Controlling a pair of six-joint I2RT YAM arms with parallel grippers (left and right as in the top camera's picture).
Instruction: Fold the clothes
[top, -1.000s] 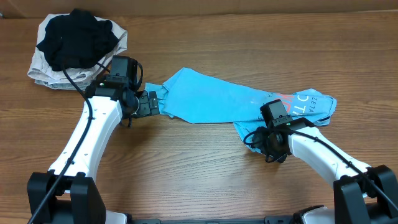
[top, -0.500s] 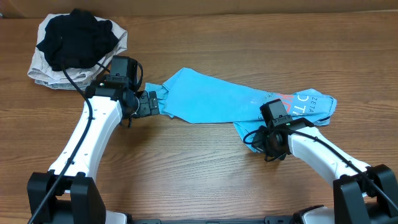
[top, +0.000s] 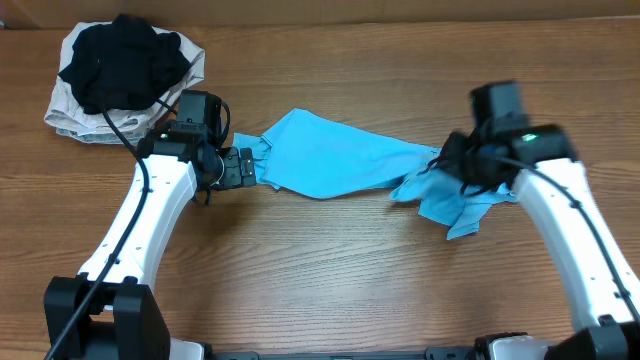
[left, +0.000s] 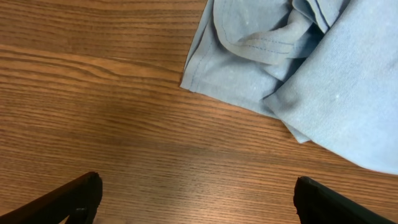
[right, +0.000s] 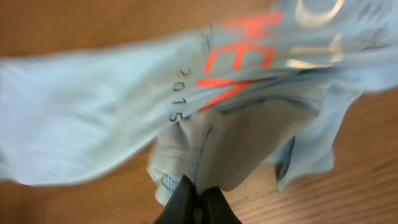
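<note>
Within the last half second the right gripper, jaws clamped on the blue T-shirt, has lifted its printed end off the table, likely starting a fold, while the left gripper waits with jaws apart beside the flat end

1. The T-shirt stretches left to right across the middle of the tabletop.
2. Its left end lies flat on the tabletop, just right of the left tool, with a gap between them.
3. Its right end is raised off the tabletop, pinched in the right tool, with a loose part hanging toward the front.
4. At the far left corner, a crumpled garment lies on a folded cloth, behind the left tool.
</note>
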